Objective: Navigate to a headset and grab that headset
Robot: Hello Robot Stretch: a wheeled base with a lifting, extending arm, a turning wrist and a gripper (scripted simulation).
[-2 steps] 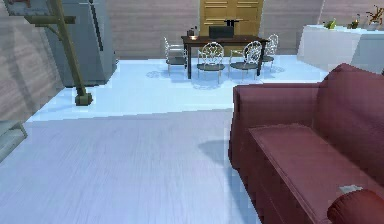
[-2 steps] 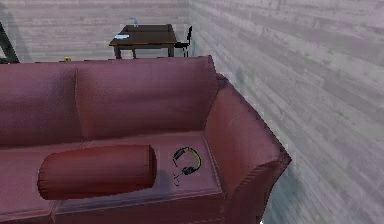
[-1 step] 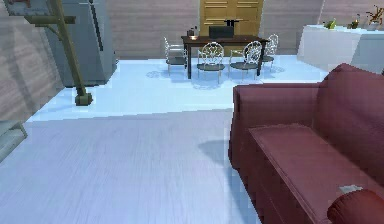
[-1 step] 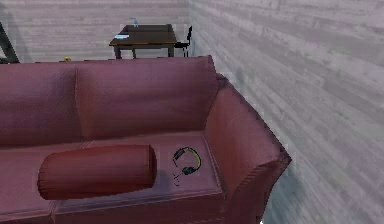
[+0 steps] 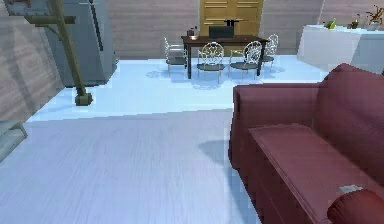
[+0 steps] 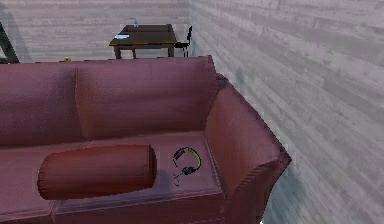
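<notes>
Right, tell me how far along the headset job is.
Done, it seems: the approach. The headset lies on the seat of the red sofa, next to a bolster cushion, close in the arm side view. In hand: lining up alongside the sofa, I'd judge. Left: the grab itself, since the headset rests on the seat, not lifted.

Maroon sofa (image 6: 140,100) is the carrier. On its seat cushion a maroon bolster (image 6: 97,170) lies lengthwise along the front. A dark headset (image 6: 186,162) lies flat just beside the bolster's end, between it and the armrest. The sofa stands on pale floor (image 5: 120,160).
</notes>
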